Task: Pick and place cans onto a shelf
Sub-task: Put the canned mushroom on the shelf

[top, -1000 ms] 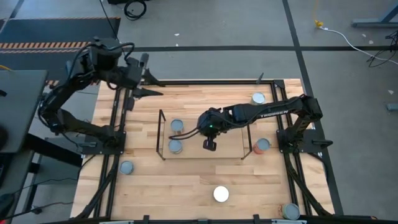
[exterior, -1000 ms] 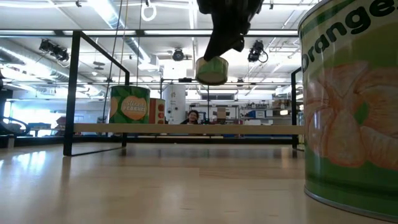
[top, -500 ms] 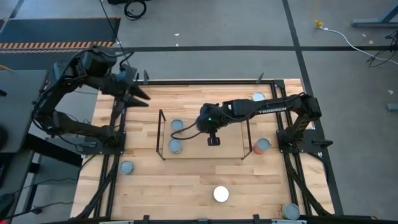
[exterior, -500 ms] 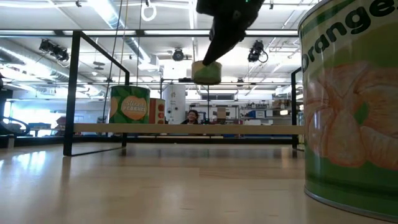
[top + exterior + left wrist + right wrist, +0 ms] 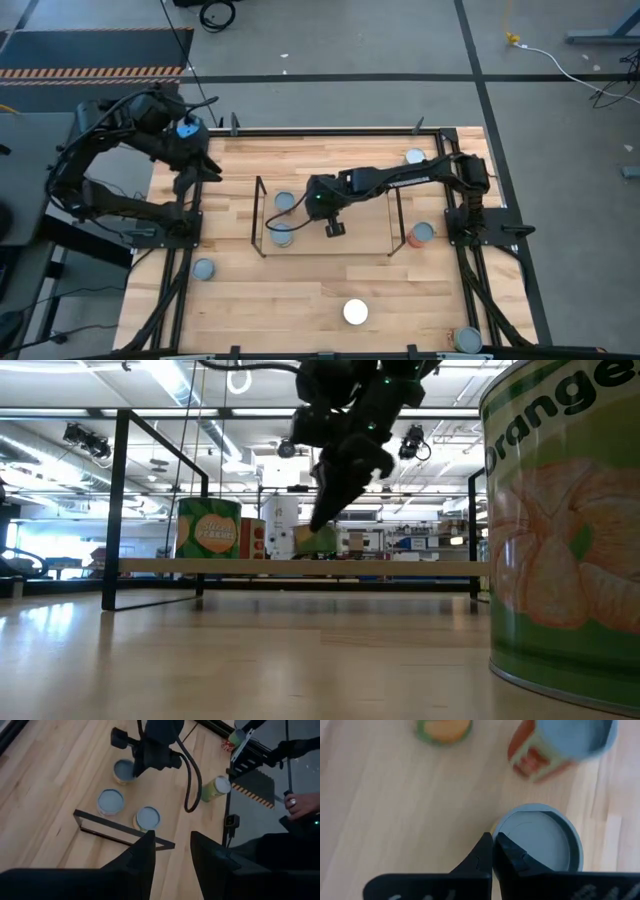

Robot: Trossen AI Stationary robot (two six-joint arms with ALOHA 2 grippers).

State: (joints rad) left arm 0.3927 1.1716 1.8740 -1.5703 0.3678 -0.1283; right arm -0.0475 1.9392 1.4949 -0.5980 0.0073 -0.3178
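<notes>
The right end effector (image 5: 492, 851) points down at a slant inside the shelf (image 5: 262, 215). Its fingers are pressed almost together on the rim of a grey-topped can (image 5: 540, 840), apparently pinching that rim. In the low view the can sits at about shelf-floor level, so I judge this to be the placing step, close to its end. The next move calls for spreading the fingers and lifting straight up, so that the can is not tipped.

Just beside it, two cans already stand on the shelf's left end, a far one (image 5: 285, 201) and a near one (image 5: 282, 234). They leave little room on that side, and a sideways exit could knock them or the wire end frame.

Farther out on the counter (image 5: 300, 290), loose cans wait: a red-sided one (image 5: 424, 233) just outside the shelf's right end, one by the far right edge (image 5: 415, 157), one at the front left (image 5: 204, 269), a white-topped one (image 5: 355, 312) and one at the front right corner (image 5: 467, 340).

The left end effector (image 5: 172, 857), fingers spread and empty, waits above the counter's far left corner. A person's hand (image 5: 300, 805) shows beyond the counter.
</notes>
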